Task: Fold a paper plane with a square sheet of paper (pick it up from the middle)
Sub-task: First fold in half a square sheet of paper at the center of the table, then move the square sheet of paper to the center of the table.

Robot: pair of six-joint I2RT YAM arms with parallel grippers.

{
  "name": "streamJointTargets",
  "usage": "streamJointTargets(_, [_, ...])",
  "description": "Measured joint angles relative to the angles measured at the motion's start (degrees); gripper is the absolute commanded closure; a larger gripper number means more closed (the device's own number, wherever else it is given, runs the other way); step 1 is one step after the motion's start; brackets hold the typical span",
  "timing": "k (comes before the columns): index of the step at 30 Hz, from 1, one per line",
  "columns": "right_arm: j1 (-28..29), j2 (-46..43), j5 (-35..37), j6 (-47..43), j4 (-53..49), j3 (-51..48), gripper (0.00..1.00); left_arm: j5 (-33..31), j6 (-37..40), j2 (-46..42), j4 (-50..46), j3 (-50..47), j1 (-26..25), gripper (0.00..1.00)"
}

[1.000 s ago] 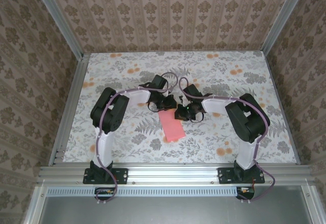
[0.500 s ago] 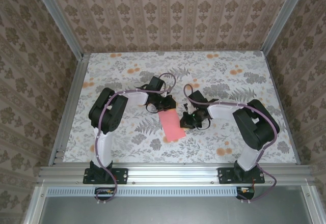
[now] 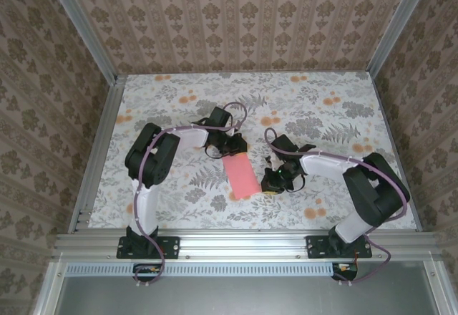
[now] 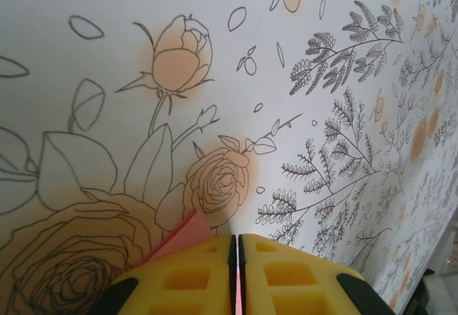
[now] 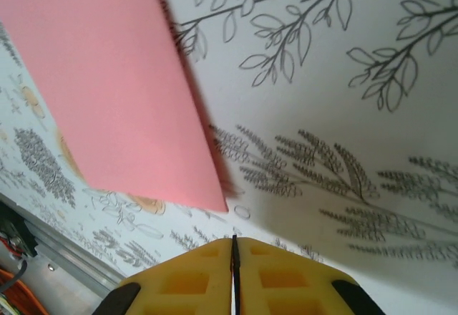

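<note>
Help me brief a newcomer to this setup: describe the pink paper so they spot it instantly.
Find the flower-printed table, then the gap between the left arm and the right arm. There is the sheet of paper, a narrow strip. It is plain salmon-pink, unlike the orange printed flowers around it.

Open tabletop (image 3: pixel 164 186) lies left of the pink paper (image 3: pixel 242 177). The left gripper (image 3: pixel 235 149) blocks its far end, the right gripper (image 3: pixel 271 182) is by its near right corner; walls (image 3: pixel 236 21) enclose the table.
</note>
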Motion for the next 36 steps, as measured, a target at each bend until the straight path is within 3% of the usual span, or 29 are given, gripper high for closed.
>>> streamJointTargets(6, [0.2, -3.8, 1.4, -0.8, 1.6, 2.0, 0.86, -1.6, -0.2, -0.6, -1.4, 1.3, 0.1, 0.67])
streamJointTargets(15, [4.9, 4.8, 4.3, -0.8, 5.1, 6.5, 0.84, -6.4, -2.6, -13.6, -2.1, -4.8, 4.5, 0.40])
streamJointTargets(30, [10.8, 16.2, 7.1, 3.6, 12.4, 14.4, 0.82, -12.5, -5.9, -29.1, -3.5, -22.9, 16.4, 0.24])
streamJointTargets(36, [11.5, 15.8, 11.4, 3.9, 11.0, 18.3, 0.65, -13.0, -6.0, -33.6, -4.3, -26.7, 17.4, 0.18])
